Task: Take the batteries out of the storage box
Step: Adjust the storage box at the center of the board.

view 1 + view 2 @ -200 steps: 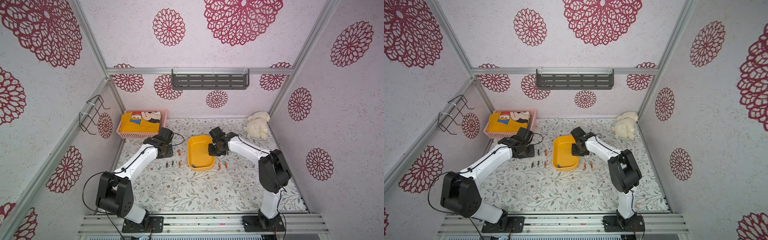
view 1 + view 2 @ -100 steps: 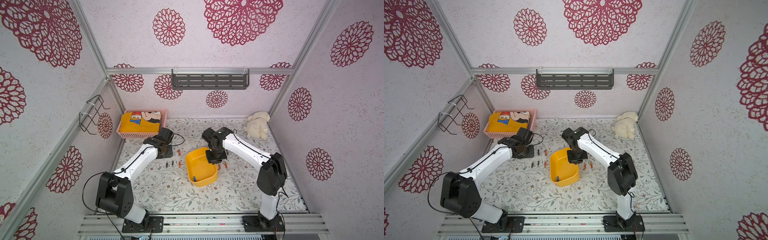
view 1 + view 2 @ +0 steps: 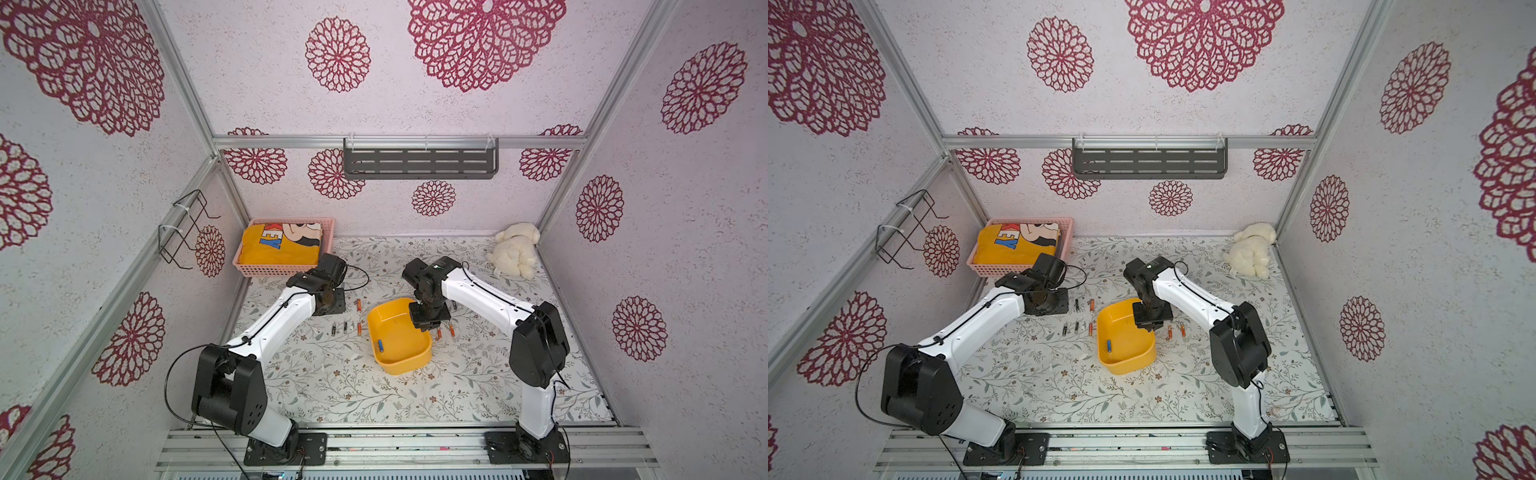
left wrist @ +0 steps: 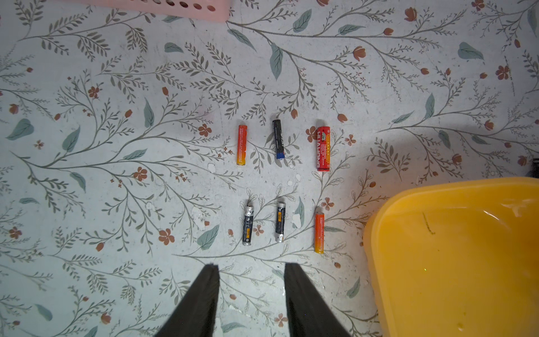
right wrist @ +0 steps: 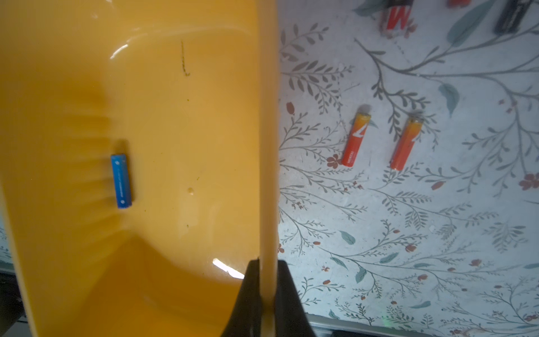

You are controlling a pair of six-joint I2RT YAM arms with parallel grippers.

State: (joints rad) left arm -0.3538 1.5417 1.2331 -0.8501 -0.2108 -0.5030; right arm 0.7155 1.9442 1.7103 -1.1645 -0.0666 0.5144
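The storage box is a yellow tray at mid-table, tipped up on its right side. My right gripper is shut on its right rim. One blue battery lies inside the box. Several batteries lie in two rows on the mat left of the box, among them an orange one, a black one and a red one. Two orange batteries lie right of the box. My left gripper hovers open and empty just short of the rows.
A pink basket holding yellow cloth stands at the back left, close behind my left wrist. A white plush toy sits in the back right corner. A grey shelf hangs on the back wall and a wire rack on the left wall.
My right gripper has pulled the storage box toward the front and tipped it, and the blue battery has slid toward the box's left side. The left arm has not moved.
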